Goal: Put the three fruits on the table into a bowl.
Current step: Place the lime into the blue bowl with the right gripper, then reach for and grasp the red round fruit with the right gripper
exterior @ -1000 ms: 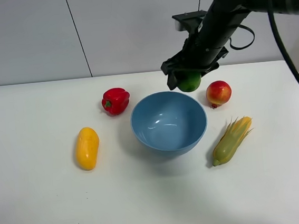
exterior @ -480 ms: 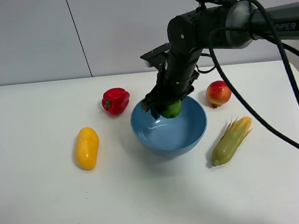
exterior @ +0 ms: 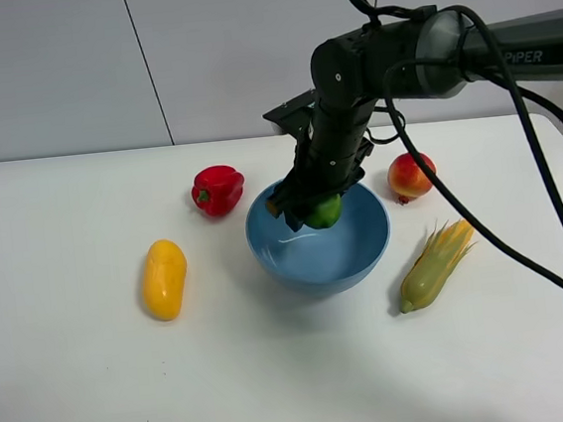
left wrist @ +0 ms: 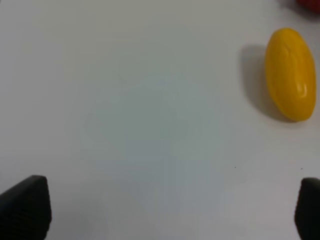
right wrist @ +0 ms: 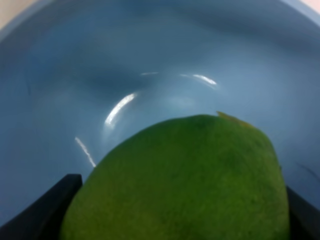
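Observation:
My right gripper (exterior: 307, 212) is shut on the green lime (exterior: 323, 210) and holds it just inside the light-blue bowl (exterior: 365, 248), above its floor. The right wrist view shows the lime (right wrist: 185, 180) between the fingers with the bowl's inside (right wrist: 125, 65) behind it. The red-and-yellow fruit (exterior: 411, 176) sits on the table right of the bowl. The yellow-orange mango (exterior: 164, 278) lies left of the bowl. In the left wrist view the mango (left wrist: 290, 73) lies ahead of my open, empty left gripper (left wrist: 172, 210), which does not show in the high view.
A red bell pepper (exterior: 218, 189) stands behind and left of the bowl. A corn cob with husk (exterior: 436, 263) lies right of the bowl. The white table (exterior: 99, 388) spreads around them.
My right arm carried the lime from beside the red-and-yellow fruit leftward over the bowl and lowered it slightly inside. The left gripper shows no change.

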`<state>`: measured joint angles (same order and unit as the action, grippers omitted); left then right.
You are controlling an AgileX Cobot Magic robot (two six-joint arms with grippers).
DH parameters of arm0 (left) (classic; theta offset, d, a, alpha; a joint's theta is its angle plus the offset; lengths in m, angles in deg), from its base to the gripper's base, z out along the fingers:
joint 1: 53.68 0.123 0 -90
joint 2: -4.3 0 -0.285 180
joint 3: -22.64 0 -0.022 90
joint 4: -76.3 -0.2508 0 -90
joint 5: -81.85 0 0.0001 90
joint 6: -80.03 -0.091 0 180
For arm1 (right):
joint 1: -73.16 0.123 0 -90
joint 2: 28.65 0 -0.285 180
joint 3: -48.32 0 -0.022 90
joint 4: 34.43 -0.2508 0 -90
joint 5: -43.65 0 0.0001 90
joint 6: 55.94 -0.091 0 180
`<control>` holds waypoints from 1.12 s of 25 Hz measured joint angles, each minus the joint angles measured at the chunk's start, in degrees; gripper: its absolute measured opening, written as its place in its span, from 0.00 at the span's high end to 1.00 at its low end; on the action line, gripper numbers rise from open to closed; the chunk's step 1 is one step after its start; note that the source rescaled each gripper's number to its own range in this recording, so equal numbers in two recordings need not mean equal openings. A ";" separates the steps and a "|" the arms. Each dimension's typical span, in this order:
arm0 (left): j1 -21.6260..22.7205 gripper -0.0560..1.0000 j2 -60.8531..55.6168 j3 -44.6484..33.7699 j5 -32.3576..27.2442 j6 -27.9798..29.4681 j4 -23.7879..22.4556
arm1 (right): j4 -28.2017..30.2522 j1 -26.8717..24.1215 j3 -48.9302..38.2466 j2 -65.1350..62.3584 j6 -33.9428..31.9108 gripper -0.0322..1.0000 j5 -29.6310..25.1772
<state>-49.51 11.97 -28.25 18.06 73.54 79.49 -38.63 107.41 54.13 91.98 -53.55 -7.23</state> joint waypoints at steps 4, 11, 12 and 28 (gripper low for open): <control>0.00 0.00 0.00 0.00 0.00 0.00 0.00 | 0.00 0.00 0.00 0.00 -0.14 0.66 -1.04; 0.00 0.00 0.00 0.00 0.00 0.00 0.00 | 0.00 0.00 0.00 0.00 -0.63 0.51 -2.55; 0.00 0.00 0.00 0.00 0.00 0.00 0.00 | 0.00 0.00 0.00 0.00 -0.63 0.51 -2.66; 0.00 0.00 0.00 0.00 0.00 0.00 0.00 | 3.53 0.00 14.39 -0.05 -2.39 0.49 -14.97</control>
<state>-49.51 11.97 -28.25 18.06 73.54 79.49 -35.10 107.41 68.52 91.93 -55.94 -22.20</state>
